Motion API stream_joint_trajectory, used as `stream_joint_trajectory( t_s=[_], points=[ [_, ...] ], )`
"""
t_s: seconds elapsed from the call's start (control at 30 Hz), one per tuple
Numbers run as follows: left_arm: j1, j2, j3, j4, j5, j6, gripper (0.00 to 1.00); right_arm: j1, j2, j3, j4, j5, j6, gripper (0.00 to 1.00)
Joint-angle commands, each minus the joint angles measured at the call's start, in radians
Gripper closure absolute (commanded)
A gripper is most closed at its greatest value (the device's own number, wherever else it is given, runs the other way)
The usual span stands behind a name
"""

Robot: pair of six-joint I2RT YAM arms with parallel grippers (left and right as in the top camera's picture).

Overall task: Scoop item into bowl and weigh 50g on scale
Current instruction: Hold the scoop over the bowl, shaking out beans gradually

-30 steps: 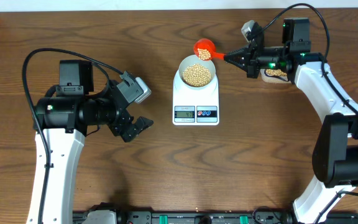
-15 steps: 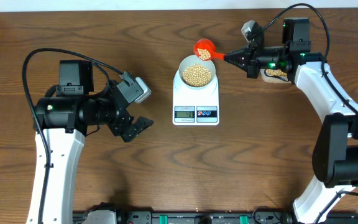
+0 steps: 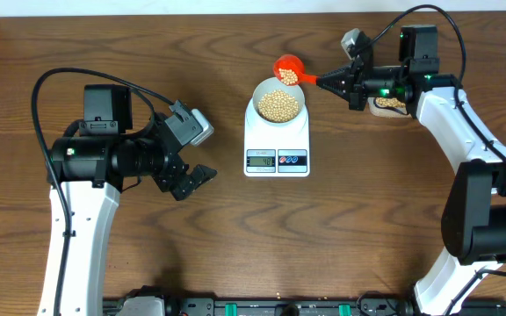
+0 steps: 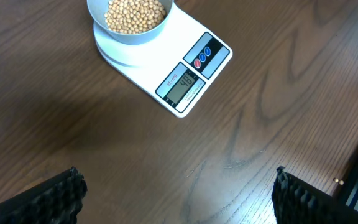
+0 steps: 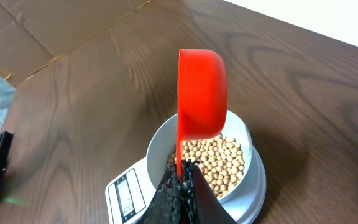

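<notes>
A pale bowl (image 3: 278, 102) heaped with tan beans (image 3: 278, 105) stands on the white scale (image 3: 277, 145); its display (image 3: 261, 159) faces the table's front. My right gripper (image 3: 334, 81) is shut on the handle of a red scoop (image 3: 288, 69), whose cup hangs tipped on its side at the bowl's back-right rim. The right wrist view shows the red scoop (image 5: 201, 93) over the bowl (image 5: 243, 132) and the gripper (image 5: 182, 179) clamped on its thin handle. My left gripper (image 3: 193, 180) hovers open left of the scale, its fingertips (image 4: 64, 193) wide apart over bare wood; the scale (image 4: 185, 68) lies ahead.
A clear tub (image 3: 388, 105) holding more beans sits behind the right arm at the back right. Black equipment runs along the table's front edge (image 3: 262, 307). Cardboard (image 5: 48, 25) lies past the table's far side in the right wrist view.
</notes>
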Motion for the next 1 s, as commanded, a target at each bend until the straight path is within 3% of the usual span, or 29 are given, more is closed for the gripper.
stream_joint_trajectory(
  t_s=[0.0,0.97],
  points=[
    [0.003,0.006,0.019,-0.003,-0.005,0.017,0.02,0.002,0.013,-0.001,0.002,-0.029,0.008,0.99],
    [0.003,0.006,0.019,-0.003,-0.005,0.017,0.02,0.002,0.012,-0.001,0.022,-0.029,0.072,0.99]
  ],
)
